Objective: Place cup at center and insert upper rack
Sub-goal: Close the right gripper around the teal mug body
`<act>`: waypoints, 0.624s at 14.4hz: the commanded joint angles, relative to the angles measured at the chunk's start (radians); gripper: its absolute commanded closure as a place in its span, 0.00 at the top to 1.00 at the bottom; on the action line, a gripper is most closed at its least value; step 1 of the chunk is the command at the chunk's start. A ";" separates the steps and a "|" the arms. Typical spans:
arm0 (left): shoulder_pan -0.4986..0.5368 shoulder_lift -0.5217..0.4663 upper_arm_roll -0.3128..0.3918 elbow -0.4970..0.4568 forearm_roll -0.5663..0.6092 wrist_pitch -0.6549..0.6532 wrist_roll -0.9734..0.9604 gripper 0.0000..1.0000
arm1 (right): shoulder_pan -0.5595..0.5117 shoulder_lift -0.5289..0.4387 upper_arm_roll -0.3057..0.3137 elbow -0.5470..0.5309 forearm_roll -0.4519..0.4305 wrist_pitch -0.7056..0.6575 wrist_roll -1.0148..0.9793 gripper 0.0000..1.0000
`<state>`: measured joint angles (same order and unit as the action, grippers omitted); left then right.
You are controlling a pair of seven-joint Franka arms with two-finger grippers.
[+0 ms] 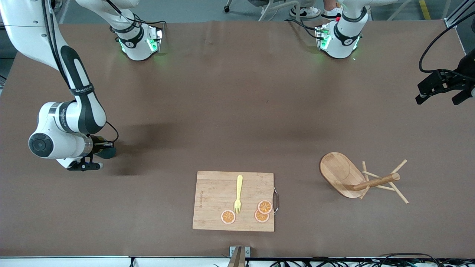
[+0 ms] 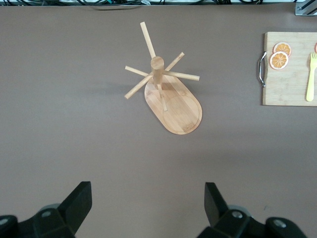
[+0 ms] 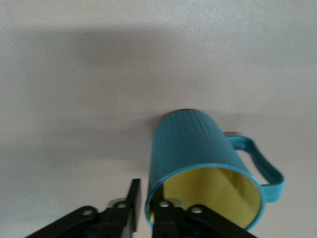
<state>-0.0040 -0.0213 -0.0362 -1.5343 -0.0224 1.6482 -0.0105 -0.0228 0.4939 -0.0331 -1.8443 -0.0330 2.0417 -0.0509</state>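
Teal cup (image 3: 203,173), at the front view's lower left, has its rim between the right gripper's closing fingers, so cup placement is underway. Next it needs carrying to table centre. Left gripper (image 2: 146,208) hangs open beyond the upper rack (image 2: 171,94), which stands at lower right.

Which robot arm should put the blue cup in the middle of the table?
The right arm. Its gripper is closing on the rim of the ribbed teal cup with the yellow inside. The left gripper hangs open and empty over the bare table near the light wooden mug tree.
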 commanded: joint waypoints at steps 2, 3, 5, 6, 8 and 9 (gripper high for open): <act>0.001 -0.003 0.001 0.011 0.004 -0.008 0.004 1.00 | -0.002 0.000 0.009 0.002 0.004 -0.006 -0.012 0.01; 0.001 -0.003 0.001 0.011 0.004 -0.007 0.004 1.00 | -0.002 -0.001 0.009 0.003 0.004 -0.006 -0.012 0.00; -0.001 -0.003 0.001 0.011 0.002 -0.007 0.003 1.00 | 0.004 -0.003 0.010 0.028 0.004 -0.027 -0.015 0.00; 0.001 -0.003 -0.001 0.011 0.002 -0.007 0.004 1.00 | 0.012 -0.003 0.012 0.051 0.004 -0.058 -0.030 0.00; 0.001 -0.003 0.001 0.011 0.002 -0.007 0.004 1.00 | 0.041 -0.003 0.012 0.118 0.004 -0.130 -0.049 0.00; 0.001 -0.003 0.001 0.011 0.002 -0.007 0.004 1.00 | 0.058 -0.003 0.016 0.135 0.004 -0.136 -0.053 0.00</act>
<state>-0.0034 -0.0213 -0.0356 -1.5337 -0.0224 1.6483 -0.0105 0.0045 0.4951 -0.0213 -1.7611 -0.0330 1.9513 -0.0844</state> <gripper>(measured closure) 0.000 0.952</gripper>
